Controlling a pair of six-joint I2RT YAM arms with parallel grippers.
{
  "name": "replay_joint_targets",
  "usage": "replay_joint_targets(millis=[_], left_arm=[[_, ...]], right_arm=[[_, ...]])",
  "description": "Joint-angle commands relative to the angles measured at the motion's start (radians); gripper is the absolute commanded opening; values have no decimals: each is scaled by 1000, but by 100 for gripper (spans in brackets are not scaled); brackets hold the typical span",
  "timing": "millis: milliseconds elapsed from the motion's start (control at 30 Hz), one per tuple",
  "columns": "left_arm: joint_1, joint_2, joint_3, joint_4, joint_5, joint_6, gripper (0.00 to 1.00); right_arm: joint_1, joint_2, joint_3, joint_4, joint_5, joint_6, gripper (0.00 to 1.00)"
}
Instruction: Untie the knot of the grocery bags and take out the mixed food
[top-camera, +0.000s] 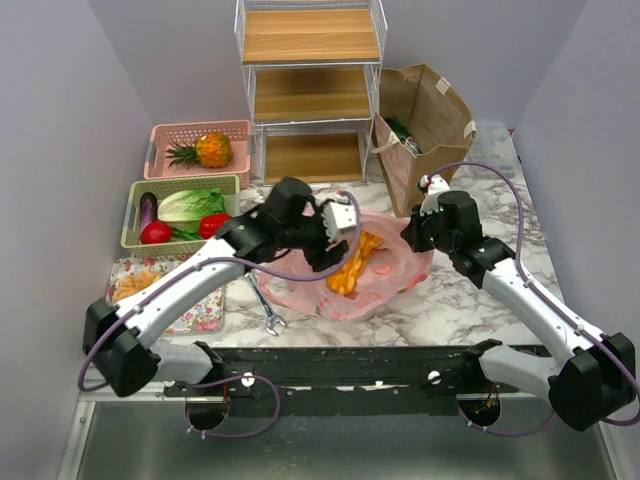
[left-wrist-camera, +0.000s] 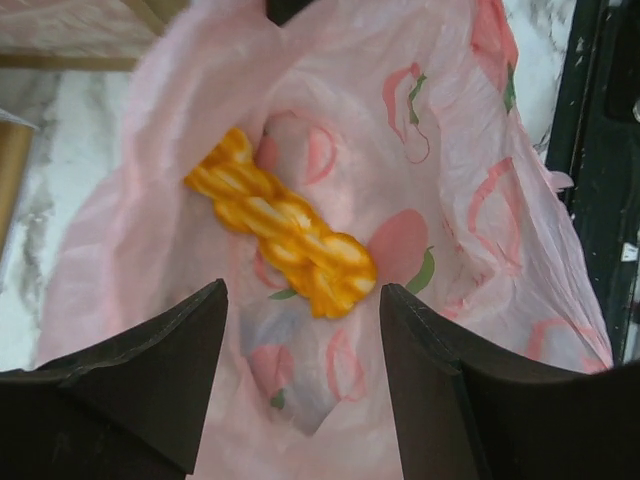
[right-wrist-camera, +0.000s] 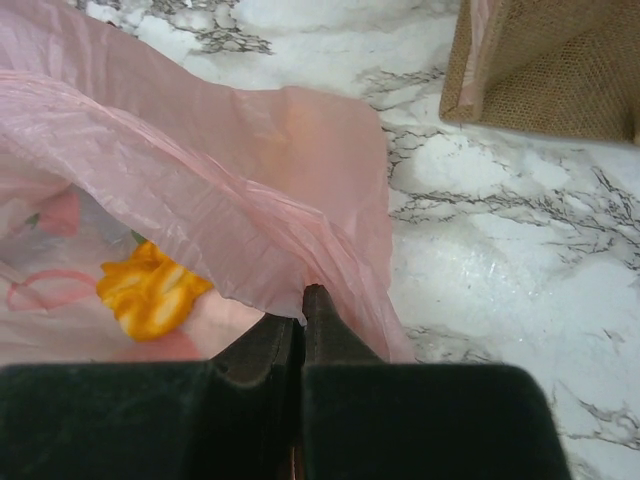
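The pink plastic bag (top-camera: 398, 272) lies open in the middle of the marble table, and its knot is out of view. An orange twisted food piece (top-camera: 355, 262) lies inside it. My left gripper (top-camera: 335, 252) hangs open just above the bag's mouth. In the left wrist view, the orange piece (left-wrist-camera: 280, 225) sits a little beyond the left gripper (left-wrist-camera: 303, 290), with nothing between the fingers. My right gripper (right-wrist-camera: 305, 300) is shut on the bag's right rim (right-wrist-camera: 250, 220) and holds it up. The brown paper bag (top-camera: 425, 120) stands upright at the back right.
A green basket (top-camera: 132, 212) at the left holds lettuce, an eggplant and red vegetables. Behind it, a pink basket (top-camera: 160, 135) holds a pineapple. A floral tray (top-camera: 195, 312) with orange pieces lies front left. A wire shelf (top-camera: 310, 90) stands at the back, and a metal wrench (top-camera: 268, 312) lies near the bag.
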Motion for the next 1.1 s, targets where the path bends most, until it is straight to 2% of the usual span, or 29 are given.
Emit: replay_joint_targets(millis=[0,167,233,300,367,533,633,867,900,967,1000,1067], left_arm=[[-143,111,-45,213,-250,-74,63],[-176,269,-56,324,-284,-180,65],[-177,351,-23,327,-362,-213,57],[-177,433,19,316,-450,-247,46],[-174,504,58,294,-490,-277,43],[-174,610,71,306,-499,-283,47],[-163,666,82,283,-560,-296,49],[-128,731,56,202,-511,-384,54],[-127,731,44,203,-507,-387,50],[-122,707,25,209,-474,-389,25],[-121,677,10,218,-469,-381,17],[-122,607,-6,224,-450,-357,5]], right_arm=[[4,9,62,-14,-39,48,1],[4,24,72,-7,-14,73,1],[3,30,76,-6,1,84,1],[3,34,81,-5,24,96,1],[3,41,84,-6,33,104,1],[4,63,102,-9,31,123,1],[3,70,108,-10,41,121,1],[4,84,105,-8,54,109,1],[4,86,104,-6,54,108,1],[4,87,104,-6,53,105,1],[4,89,103,-6,80,101,1],[3,89,99,-5,85,93,1]])
